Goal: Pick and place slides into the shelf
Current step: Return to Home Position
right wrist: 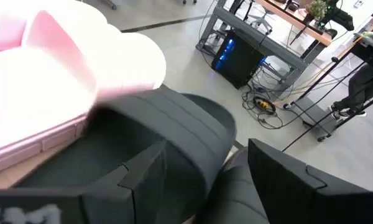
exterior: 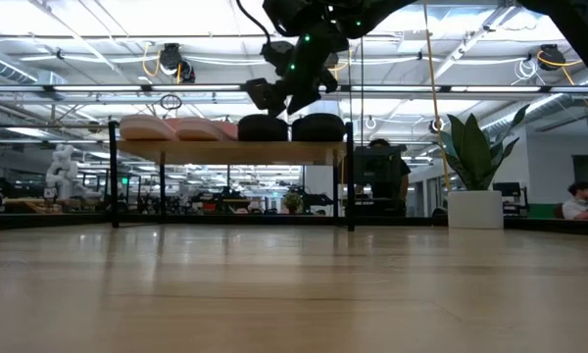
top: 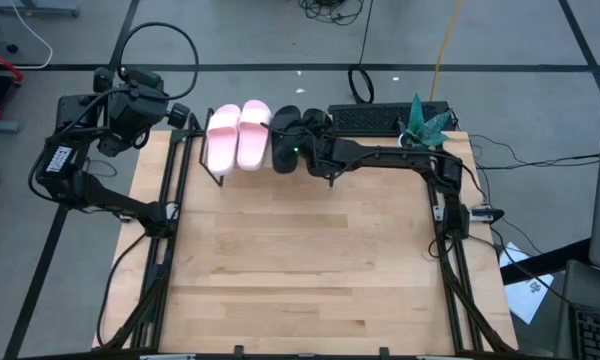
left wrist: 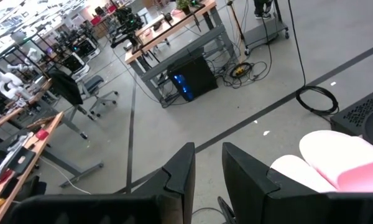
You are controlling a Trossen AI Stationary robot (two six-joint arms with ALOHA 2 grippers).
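Observation:
The shelf (exterior: 225,152) stands at the table's far edge. All the slides rest sole down on its light-wood top. The pale pink pair (top: 238,135) (exterior: 171,128) lies toward the left and the black pair (top: 298,128) (exterior: 292,127) beside it on the right. My right gripper (top: 300,142) (exterior: 279,101) hangs open just above the black pair; in the right wrist view (right wrist: 205,168) its fingers stand on either side of a black strap (right wrist: 186,127). My left gripper (top: 183,116) (left wrist: 208,165) waits, narrowly open, off the shelf's left end, with the pink slides (left wrist: 336,165) beside it.
A potted plant (top: 425,122) (exterior: 475,167) and a black keyboard (top: 375,118) sit right of the shelf at the far edge. Bare wooden tabletop (top: 300,260) stretches from the shelf to the near edge. A seated person (exterior: 578,201) shows in the room behind.

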